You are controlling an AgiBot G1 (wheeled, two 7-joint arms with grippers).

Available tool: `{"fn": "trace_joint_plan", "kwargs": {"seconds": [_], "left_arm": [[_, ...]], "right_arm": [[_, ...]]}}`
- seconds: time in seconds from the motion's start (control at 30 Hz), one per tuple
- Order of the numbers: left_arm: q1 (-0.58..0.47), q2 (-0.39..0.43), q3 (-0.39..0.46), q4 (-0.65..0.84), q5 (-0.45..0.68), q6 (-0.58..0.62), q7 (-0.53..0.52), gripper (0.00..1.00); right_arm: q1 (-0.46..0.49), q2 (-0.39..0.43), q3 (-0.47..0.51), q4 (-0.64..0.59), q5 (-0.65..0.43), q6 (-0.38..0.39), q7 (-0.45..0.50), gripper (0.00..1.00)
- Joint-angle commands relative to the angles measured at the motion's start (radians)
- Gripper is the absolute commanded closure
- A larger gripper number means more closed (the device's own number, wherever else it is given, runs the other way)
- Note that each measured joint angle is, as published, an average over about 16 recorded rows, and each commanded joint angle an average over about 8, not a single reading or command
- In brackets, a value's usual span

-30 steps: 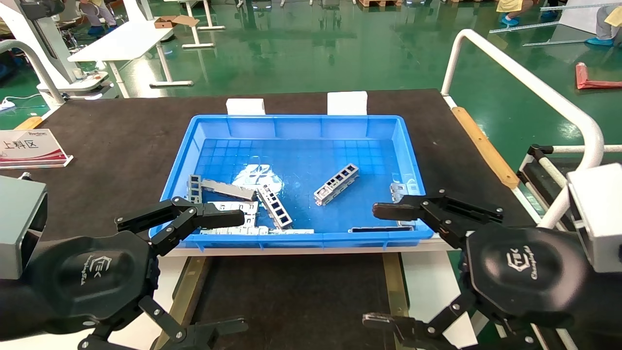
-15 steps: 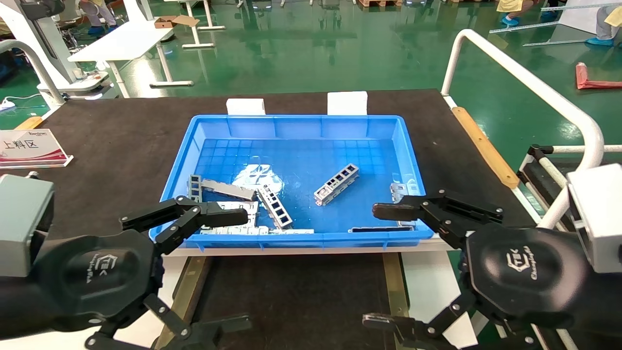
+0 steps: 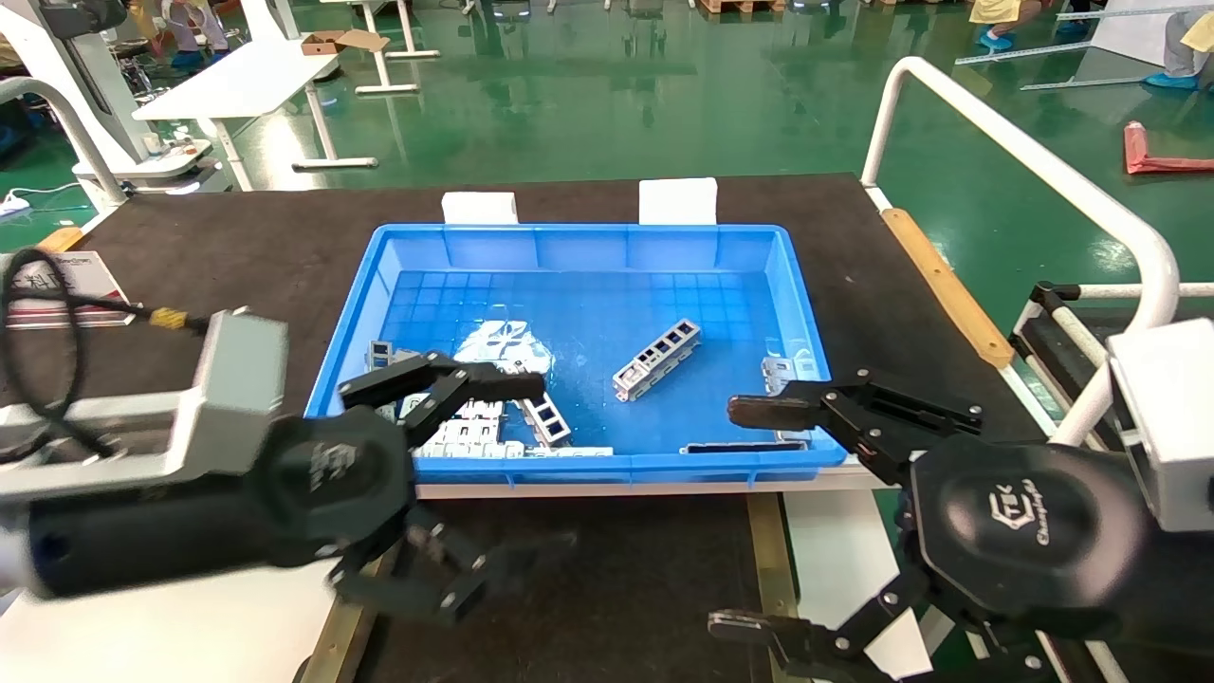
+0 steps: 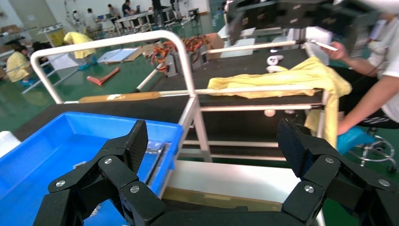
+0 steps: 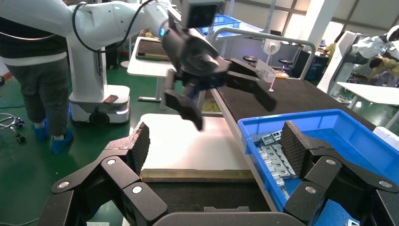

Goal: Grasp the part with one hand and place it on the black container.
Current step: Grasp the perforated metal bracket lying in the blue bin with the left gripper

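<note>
Spanning the blue plastic crate's [image 3: 360, 285] near rim, the left gripper [image 3: 503, 474], spread and empty, hides grey plates [image 3: 469, 438]; right gripper [image 3: 749, 517] likewise spread.

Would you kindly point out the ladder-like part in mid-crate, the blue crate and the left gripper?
part [image 3: 657, 359], head view, middle of the bar.
blue crate [image 3: 579, 230], head view, far rim.
left gripper [image 3: 517, 465], head view, midway between its fingertips.

Both grippers, left gripper [image 3: 503, 474] and right gripper [image 3: 759, 517], are matte black with silver screws, textured pads and embossed logos; grey camera blocks, one black cable.
</note>
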Motion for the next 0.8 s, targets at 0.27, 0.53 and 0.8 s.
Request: {"fn": "trace_joint_plan", "kwargs": {"seconds": [0.27,0.53,0.8], "left_arm": [[-0.075,0.114,0.054,0.087,0.113,-0.095,0.003,0.0],[-0.129,0.241,0.105,0.216,0.227,-0.204,0.051,0.0],[-0.189,0.391,0.151,0.394,0.334,-0.339,0.116,0.0]], "right_arm": [[0.0,0.0,-0.001,0.0,0.0,0.0,0.0,0.0],[0.0,0.001,-0.001,0.0,0.001,0.001,-0.001,0.0],[0.0,0.001,-0.002,0.0,0.001,0.001,-0.001,0.0]]}}
